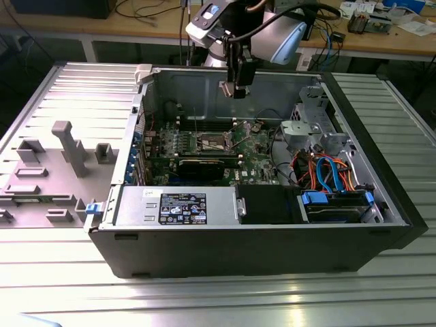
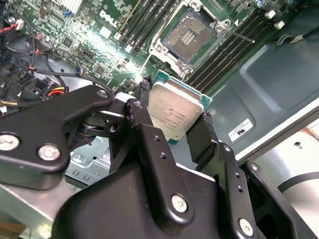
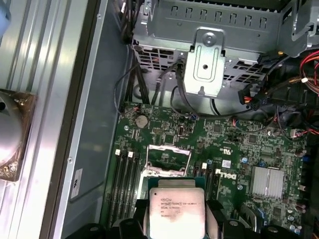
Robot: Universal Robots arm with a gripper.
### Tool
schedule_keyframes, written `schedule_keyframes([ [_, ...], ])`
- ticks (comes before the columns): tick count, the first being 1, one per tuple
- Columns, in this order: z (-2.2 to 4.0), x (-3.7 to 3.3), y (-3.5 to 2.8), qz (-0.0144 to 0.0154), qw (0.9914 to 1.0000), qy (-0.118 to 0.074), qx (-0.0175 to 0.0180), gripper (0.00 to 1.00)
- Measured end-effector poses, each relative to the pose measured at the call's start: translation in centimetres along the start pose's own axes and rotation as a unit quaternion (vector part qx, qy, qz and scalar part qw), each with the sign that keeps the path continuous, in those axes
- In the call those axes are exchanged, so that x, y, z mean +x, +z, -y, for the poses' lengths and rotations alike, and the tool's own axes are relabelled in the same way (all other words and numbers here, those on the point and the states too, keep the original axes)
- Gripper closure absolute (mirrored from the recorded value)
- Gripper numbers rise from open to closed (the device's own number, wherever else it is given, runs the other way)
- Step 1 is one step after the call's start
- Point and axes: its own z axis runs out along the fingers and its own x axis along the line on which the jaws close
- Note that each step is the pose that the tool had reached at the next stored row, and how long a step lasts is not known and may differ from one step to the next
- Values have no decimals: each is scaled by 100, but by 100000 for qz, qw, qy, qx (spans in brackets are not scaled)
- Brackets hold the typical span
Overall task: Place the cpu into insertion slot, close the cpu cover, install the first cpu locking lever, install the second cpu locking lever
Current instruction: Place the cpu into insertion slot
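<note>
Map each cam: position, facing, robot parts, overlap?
Exterior view: off-arm, looks down into the open black computer case; grey robot arm above.
Second wrist view: wrist-mounted, looks past black jaws gripping the silvery-grey square cpu toward the metal-rimmed insertion slot.
First wrist view: wrist-mounted, faces the green motherboard; jaws flank the cpu.
Shared: both wrist views show cpu; only the second shows the slot.

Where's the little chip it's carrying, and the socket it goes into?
cpu [image 2: 174,112]: second wrist view, middle of its silvery metal top.
insertion slot [image 2: 188,34]: second wrist view, its dark centre.
</note>
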Motion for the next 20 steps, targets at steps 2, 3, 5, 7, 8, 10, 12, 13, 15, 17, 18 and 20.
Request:
schedule_keyframes([
  [2, 0, 0, 0, 57, 99996, 865, -5, 45],
  [3, 0, 0, 0, 79, 99993, 1199, -10, 45],
  [5, 0, 0, 0, 120, 99982, 1896, -14, 45],
  [7, 0, 0, 0, 190, 99954, 3010, -25, 45],
  [8, 0, 0, 0, 209, 99945, 3317, -30, 45],
  [10, 0, 0, 0, 267, 99908, 4290, -40, 45],
  [12, 0, 0, 0, 312, 99876, 4970, -45, 45],
  [13, 0, 0, 0, 334, 99860, 5279, -46, 45],
  [15, 0, 0, 0, 380, 99816, 6044, -54, 45],
  [17, 0, 0, 0, 420, 99775, 6694, -61, 45],
  [18, 0, 0, 0, 443, 99751, 7043, -63, 45],
  [20, 0, 0, 0, 496, 99686, 7899, -70, 45],
])
